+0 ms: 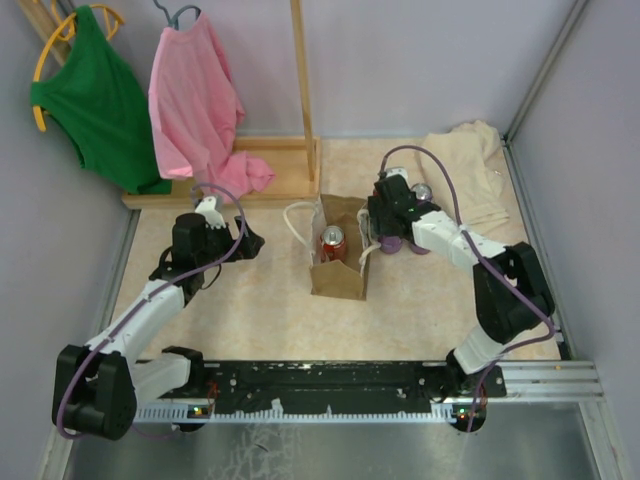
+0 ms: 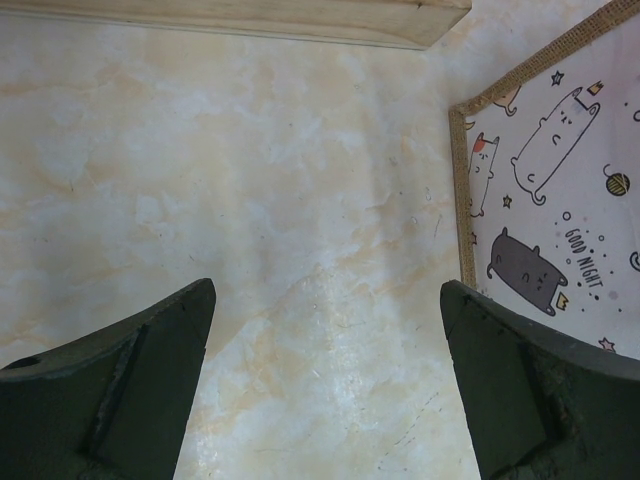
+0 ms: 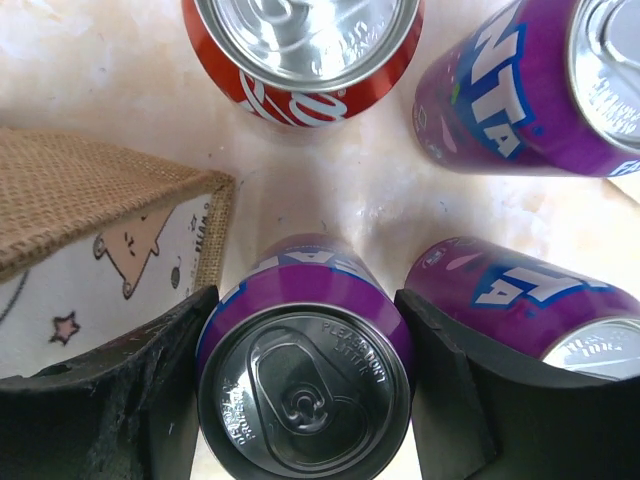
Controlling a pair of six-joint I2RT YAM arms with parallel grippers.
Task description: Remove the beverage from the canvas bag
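Likely parking a purple can point(image 3: 305, 390), clamped in the right gripper point(image 3: 305, 300), beside the bag point(image 1: 338, 280), with left gripper point(image 2: 327, 290) spread; next: release, fetch the red can point(image 1: 332, 243) inside.

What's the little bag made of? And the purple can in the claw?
The canvas bag looks like rough woven cloth, maybe jute: coarse tan threads crisscross, with a smooth white cat-print panel. The purple can looks like metal, probably aluminium: shiny silver top with a pull tab, glossy painted side.
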